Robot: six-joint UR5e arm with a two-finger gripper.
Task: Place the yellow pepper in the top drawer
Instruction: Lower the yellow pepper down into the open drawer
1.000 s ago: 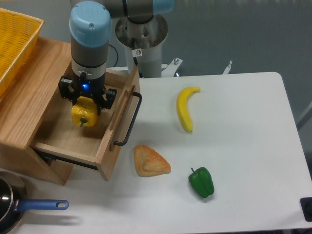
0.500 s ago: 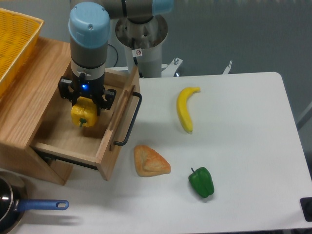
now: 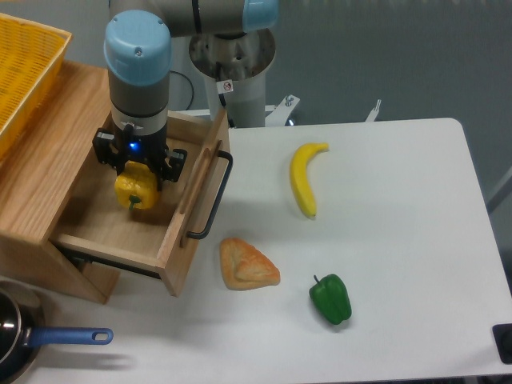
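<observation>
one claw clamped on yellow pepper over top drawer.

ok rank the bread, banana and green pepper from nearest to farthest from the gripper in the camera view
From the gripper, over the open top drawer:
1. Bread, on the table just right of the drawer front.
2. Banana, farther right, mid-table.
3. Green pepper, farthest, toward the table's near right.
</observation>
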